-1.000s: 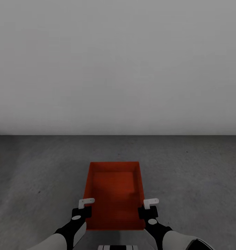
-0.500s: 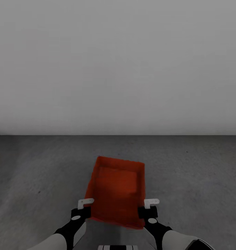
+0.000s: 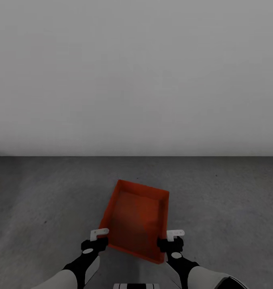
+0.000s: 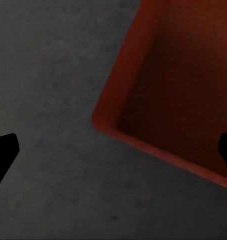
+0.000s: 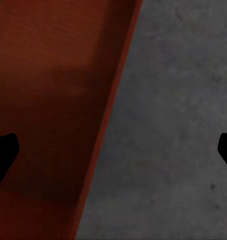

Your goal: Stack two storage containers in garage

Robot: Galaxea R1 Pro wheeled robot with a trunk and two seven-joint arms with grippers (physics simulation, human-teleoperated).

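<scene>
The left end effector [image 3: 97, 239] hung low in the head view with its fingers spread wide and nothing between them; in its own wrist view the two dark fingertips [image 4: 4, 152] sat at opposite edges, with a near corner of the bin [image 4: 163, 95] and grey concrete lying below the gap. The right end effector [image 3: 172, 240] was likewise spread wide and held nothing, its fingertips [image 5: 3, 152] far apart in its wrist view, one over the bin's [image 5: 53, 100] inside and the other over bare floor [image 5: 168, 125]. Between the two end effectors lay the orange-red storage bin [image 3: 137, 218], open-topped and without a lid, with nothing visible inside it but its own plain red bottom and a soft shadow along the walls. It sat skewed, its far end turned toward the robot's right, its near left corner close to the left end effector and its near right corner just beside the right one. Whether it lay flat on the floor [image 3: 233, 208] or was still slightly tilted could not be told. Beyond it the dark grey concrete ran to a plain pale grey wall [image 3: 136, 80].
</scene>
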